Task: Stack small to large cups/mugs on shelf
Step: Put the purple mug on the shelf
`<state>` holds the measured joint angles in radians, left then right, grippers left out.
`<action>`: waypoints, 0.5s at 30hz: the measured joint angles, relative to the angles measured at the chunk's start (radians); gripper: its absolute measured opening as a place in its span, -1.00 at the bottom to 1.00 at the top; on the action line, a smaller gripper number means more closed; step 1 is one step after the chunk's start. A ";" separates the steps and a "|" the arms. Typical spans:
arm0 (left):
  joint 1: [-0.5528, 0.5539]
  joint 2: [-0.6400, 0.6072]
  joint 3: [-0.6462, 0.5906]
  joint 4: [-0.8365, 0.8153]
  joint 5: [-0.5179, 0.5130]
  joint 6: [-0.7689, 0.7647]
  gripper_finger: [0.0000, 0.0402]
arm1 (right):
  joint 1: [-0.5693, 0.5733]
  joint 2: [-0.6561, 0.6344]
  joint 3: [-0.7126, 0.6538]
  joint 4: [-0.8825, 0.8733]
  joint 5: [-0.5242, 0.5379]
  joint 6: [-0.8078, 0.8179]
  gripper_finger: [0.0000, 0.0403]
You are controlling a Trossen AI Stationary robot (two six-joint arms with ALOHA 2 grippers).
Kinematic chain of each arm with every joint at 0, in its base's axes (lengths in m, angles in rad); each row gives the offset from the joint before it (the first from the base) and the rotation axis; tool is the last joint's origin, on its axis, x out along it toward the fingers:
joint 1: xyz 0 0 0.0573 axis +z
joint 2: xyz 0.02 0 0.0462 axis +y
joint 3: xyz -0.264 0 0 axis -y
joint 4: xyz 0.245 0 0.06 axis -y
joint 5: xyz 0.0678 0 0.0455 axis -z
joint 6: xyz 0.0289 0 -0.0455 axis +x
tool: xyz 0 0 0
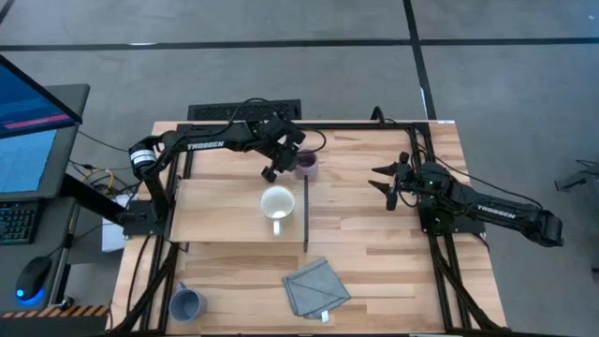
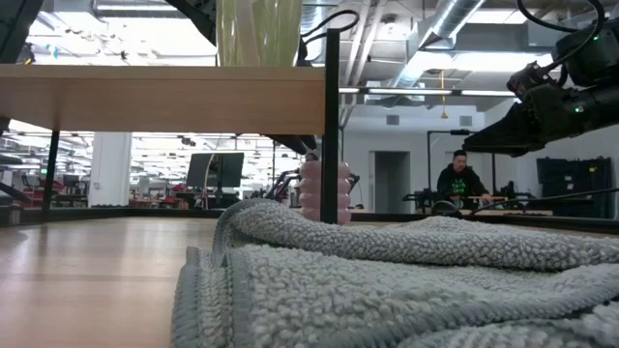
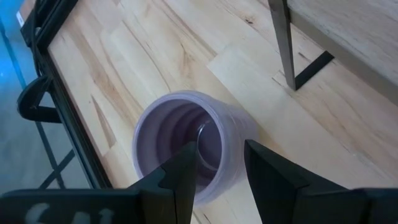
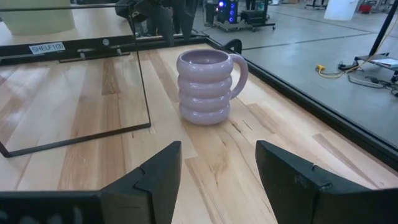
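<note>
The shelf [image 1: 225,211] is a light wood board raised on thin dark legs above the slatted table [image 1: 374,253], with a thin dark open frame along its right short edge. The white mug [image 1: 277,206] stands on the board close to that frame, handle toward the near edge, and most of the board to its left is bare. The purple mug [image 1: 306,165] stands on the table just past the shelf's far right corner, near the table's far edge. Its handle points away from the shelf, and open wood lies between it and the right arm. The blue-grey mug [image 1: 186,303] sits at the table's near left corner, well apart from the others. A grey cloth [image 1: 315,286] lies crumpled near the near edge, in front of the shelf frame.

The left arm reaches from the left side across the far edge of the shelf, its wrist bent down over the purple mug. The left gripper [image 3: 221,168] is still above the mug's rim, with no finger inside the mouth. The fingers are partly spread.

The right arm lies low along the right side of the table. The right gripper [image 1: 384,178] points at the purple mug from well apart, fingers spread wide and empty.

The left arm carries "TROSSEN" in white. A white label on the shelf's edge begins with "SHELF" in the right wrist view.
</note>
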<state>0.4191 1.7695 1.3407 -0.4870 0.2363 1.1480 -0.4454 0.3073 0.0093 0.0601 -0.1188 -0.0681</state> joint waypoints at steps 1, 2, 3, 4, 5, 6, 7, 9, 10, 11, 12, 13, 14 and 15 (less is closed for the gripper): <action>0.000 0.000 0.000 0.000 0.000 0.000 -0.38 | 0.000 0.000 0.000 0.000 0.000 0.000 0.14; 0.000 0.000 0.000 0.000 -0.001 0.000 -0.38 | 0.000 0.000 0.000 0.000 0.000 0.000 0.14; 0.000 0.000 0.000 0.000 -0.005 0.000 -0.38 | 0.000 0.000 0.000 0.000 0.000 0.000 0.14; 0.000 0.000 0.000 0.000 -0.010 0.000 -0.38 | 0.000 0.000 0.000 0.000 0.000 0.000 0.14; 0.000 0.000 0.000 -0.001 -0.017 0.000 -0.38 | 0.000 0.000 0.000 0.000 0.000 0.000 0.14; 0.000 0.000 0.000 -0.001 -0.022 0.000 -0.38 | 0.000 0.000 0.000 0.000 0.000 0.000 0.14; 0.000 0.004 0.000 0.000 -0.027 0.001 -0.38 | 0.000 0.000 0.000 0.000 0.000 0.000 0.14; -0.001 0.012 0.002 0.008 -0.034 0.003 -0.38 | 0.000 0.000 0.000 0.000 0.000 0.000 0.14; 0.000 0.012 0.002 0.002 -0.043 0.003 -0.38 | 0.000 0.000 0.000 0.000 0.000 0.000 0.14; -0.001 0.020 0.002 0.004 -0.045 0.004 -0.38 | 0.000 0.000 0.000 0.000 0.000 0.000 0.14; -0.004 0.028 0.004 0.017 -0.045 0.003 -0.38 | 0.000 0.000 0.000 0.000 0.000 0.000 0.14; -0.005 0.030 0.005 0.029 -0.054 0.004 -0.38 | 0.000 0.000 0.000 0.000 0.000 0.000 0.14; -0.005 0.031 0.007 0.027 -0.059 0.004 -0.38 | 0.000 0.000 0.000 0.000 0.000 0.001 0.14; -0.005 0.031 0.008 0.026 -0.062 0.004 -0.38 | 0.000 0.000 0.000 0.000 0.002 0.008 0.14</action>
<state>0.4139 1.8004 1.3485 -0.4614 0.1743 1.1519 -0.4454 0.3073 0.0093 0.0600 -0.1169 -0.0602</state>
